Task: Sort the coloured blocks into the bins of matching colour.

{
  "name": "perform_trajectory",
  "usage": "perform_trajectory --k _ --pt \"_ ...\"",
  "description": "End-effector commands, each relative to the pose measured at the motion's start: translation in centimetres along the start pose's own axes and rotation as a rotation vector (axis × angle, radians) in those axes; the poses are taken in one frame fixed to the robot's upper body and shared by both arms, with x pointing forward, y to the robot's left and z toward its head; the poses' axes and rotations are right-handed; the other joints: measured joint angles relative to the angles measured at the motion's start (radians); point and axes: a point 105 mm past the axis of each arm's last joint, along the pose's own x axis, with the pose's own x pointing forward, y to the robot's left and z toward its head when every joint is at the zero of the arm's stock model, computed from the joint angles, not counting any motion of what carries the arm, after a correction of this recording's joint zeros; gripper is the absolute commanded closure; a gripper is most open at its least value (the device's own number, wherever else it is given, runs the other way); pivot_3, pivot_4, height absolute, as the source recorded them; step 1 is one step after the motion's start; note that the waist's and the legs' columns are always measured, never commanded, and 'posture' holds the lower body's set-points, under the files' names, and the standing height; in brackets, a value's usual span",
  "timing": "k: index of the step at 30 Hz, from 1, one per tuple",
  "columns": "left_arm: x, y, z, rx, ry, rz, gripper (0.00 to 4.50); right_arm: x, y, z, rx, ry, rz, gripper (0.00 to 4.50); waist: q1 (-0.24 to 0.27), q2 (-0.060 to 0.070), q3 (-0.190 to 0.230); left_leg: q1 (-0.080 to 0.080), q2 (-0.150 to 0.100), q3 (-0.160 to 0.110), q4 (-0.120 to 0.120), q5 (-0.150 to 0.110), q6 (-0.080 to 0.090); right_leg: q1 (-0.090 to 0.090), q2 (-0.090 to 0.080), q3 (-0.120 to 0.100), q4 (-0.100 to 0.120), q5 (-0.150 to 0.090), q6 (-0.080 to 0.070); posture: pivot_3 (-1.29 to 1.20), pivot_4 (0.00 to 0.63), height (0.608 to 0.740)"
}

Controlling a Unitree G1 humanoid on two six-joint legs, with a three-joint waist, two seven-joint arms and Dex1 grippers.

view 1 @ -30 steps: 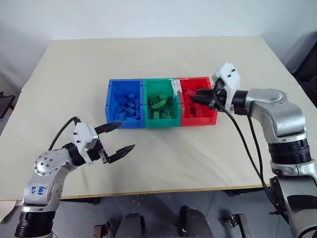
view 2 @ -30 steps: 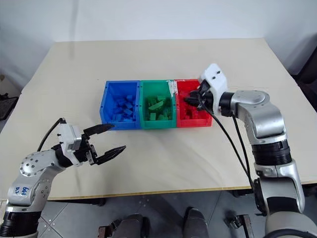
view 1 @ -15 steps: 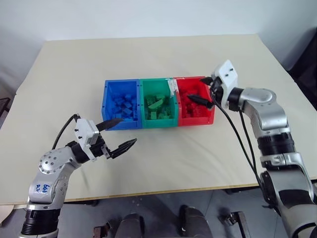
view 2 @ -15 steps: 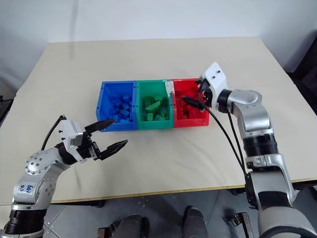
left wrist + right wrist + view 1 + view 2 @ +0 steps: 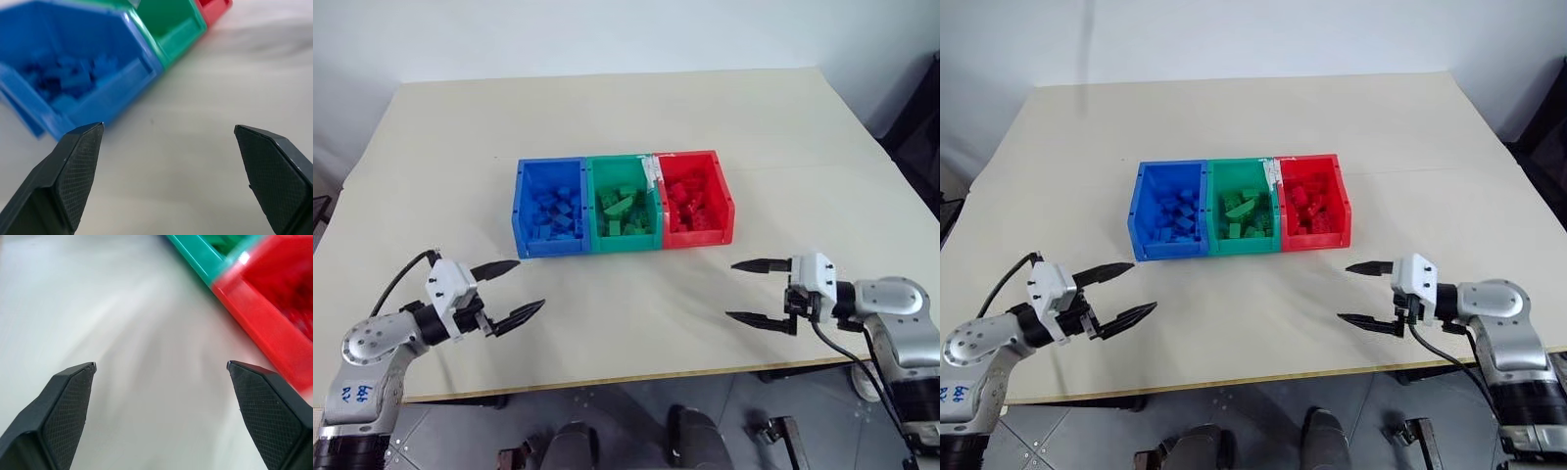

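A: Left eye view: the row of bins sits mid-desk, well apart from the right arm but close to the left gripper, with the blue bin (image 5: 551,207) toward the left edge, the green bin (image 5: 624,203) in the middle and the red bin (image 5: 695,198) toward the right edge. The red bricks (image 5: 690,208) lie piled inside the red one. I see no loose brick on the bare desk (image 5: 636,108).

B: And the grippers?

A: The left gripper (image 5: 506,292) hangs near the front edge by the left corner, jaws spread wide, nothing between them. The right gripper (image 5: 752,291) hangs near the front edge on the right side, jaws also spread and empty.

B: So the sorting looks finished. What could go wrong now?

A: Mostly a careless swing. The bins are joined and light-looking; an open finger catching the red bin's front wall could shove the whole row or spill bricks across colours. The left wrist view has the blue bin's corner just ahead of the fingers (image 5: 73,171), so a forward drift there is the likelier knock.
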Motion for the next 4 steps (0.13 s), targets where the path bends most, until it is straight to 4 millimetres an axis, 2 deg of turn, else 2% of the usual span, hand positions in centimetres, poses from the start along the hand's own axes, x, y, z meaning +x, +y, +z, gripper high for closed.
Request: perform_trajectory --k 1,4 --pt "-0.24 0.29 0.89 0.082 -0.032 0.058 0.00 -0.43 -1.30 1.54 -0.025 -0.073 -0.136 0.02 0.002 0.000 0.000 0.000 0.000 0.000 0.000 0.000 0.000 0.000 0.000 0.000 0.000 0.000 0.000 0.00 0.150 0.740" --pt "0.24 0.80 0.98 0.114 -0.048 0.110 0.00 0.12 -1.63 1.03 -0.024 -0.081 -0.206 0.02 0.005 0.000 0.000 0.000 0.000 0.000 0.001 0.000 0.000 0.001 0.000 0.000 0.000 0.000 0.000 0.00 0.150 0.740"
